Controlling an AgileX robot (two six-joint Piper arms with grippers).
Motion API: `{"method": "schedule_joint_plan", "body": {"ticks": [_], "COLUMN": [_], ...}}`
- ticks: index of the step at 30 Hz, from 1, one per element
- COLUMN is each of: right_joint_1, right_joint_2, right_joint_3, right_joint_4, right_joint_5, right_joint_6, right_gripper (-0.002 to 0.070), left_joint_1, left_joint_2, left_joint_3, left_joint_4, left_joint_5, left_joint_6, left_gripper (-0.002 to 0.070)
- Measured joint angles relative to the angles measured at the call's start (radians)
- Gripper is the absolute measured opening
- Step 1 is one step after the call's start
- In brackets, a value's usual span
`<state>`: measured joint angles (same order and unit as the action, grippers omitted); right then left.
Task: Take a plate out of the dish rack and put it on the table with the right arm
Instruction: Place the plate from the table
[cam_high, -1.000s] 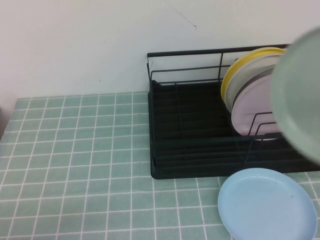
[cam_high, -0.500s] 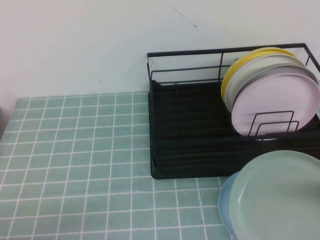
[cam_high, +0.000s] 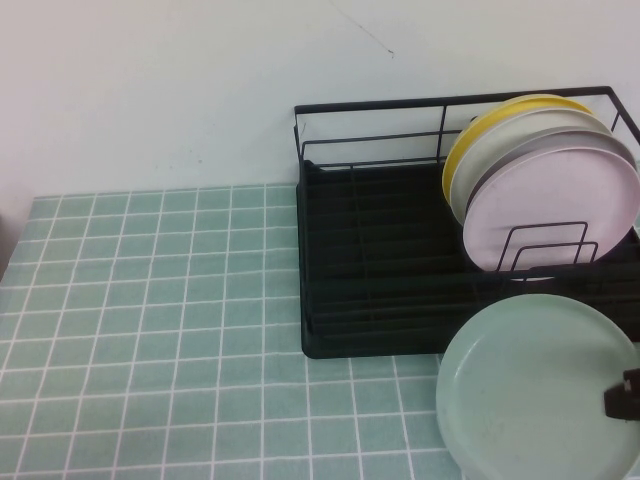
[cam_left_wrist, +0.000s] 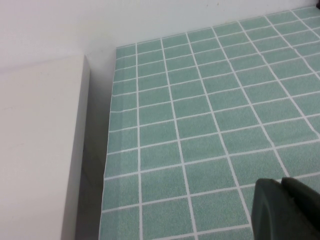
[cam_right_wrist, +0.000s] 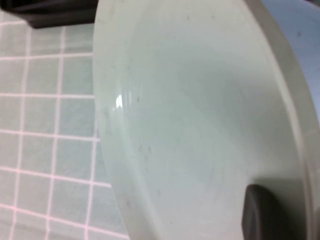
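Note:
The mint-green plate (cam_high: 535, 385) lies nearly flat over the table (cam_high: 150, 330) at the front right, just in front of the black dish rack (cam_high: 370, 270). My right gripper (cam_high: 625, 397) shows only as a dark tip at the plate's right rim and is shut on it. In the right wrist view the plate (cam_right_wrist: 190, 115) fills the picture, and one of the fingers (cam_right_wrist: 264, 215) presses on its inner face near the rim. My left gripper (cam_left_wrist: 281, 182) hovers shut over bare tiles, far from the rack.
Yellow (cam_high: 462, 150), white (cam_high: 520, 135) and pink (cam_high: 555, 205) plates stand upright in the rack's right half. A light blue plate (cam_right_wrist: 297, 22) lies under the mint one. A white wall runs behind the rack, and a white ledge (cam_left_wrist: 40, 150) borders the table's left edge.
The mint-green plate swung from upright beside the rack down to nearly flat over the light blue plate, then sank lower and now covers it. The right gripper's tip has come into view.

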<state>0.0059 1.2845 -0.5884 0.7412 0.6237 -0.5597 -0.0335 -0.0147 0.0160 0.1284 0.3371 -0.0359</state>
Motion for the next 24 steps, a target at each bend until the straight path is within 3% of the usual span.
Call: {"method": "schedule_joint_plan", "body": {"ticks": [17,20,24], "right_joint_1": [0.000,0.000,0.000], "right_joint_2": [0.085,0.085,0.085], "right_joint_3": [0.000,0.000,0.000], "right_joint_4": [0.014,0.014,-0.007], "right_joint_5": [-0.059,-0.059,-0.059], "right_joint_6": [-0.005,-0.005,0.000], "right_gripper": [0.0111,0.0178,0.0337], "left_joint_1": [0.000,0.000,0.000], "left_joint_2": [0.000,0.000,0.000], "left_joint_3": [0.000,0.000,0.000], "left_joint_4": [0.000,0.000,0.000], "left_joint_5": [0.000,0.000,0.000], "left_joint_6": [0.000,0.000,0.000], "left_gripper": [-0.0003,-0.0003,-0.0003]}}
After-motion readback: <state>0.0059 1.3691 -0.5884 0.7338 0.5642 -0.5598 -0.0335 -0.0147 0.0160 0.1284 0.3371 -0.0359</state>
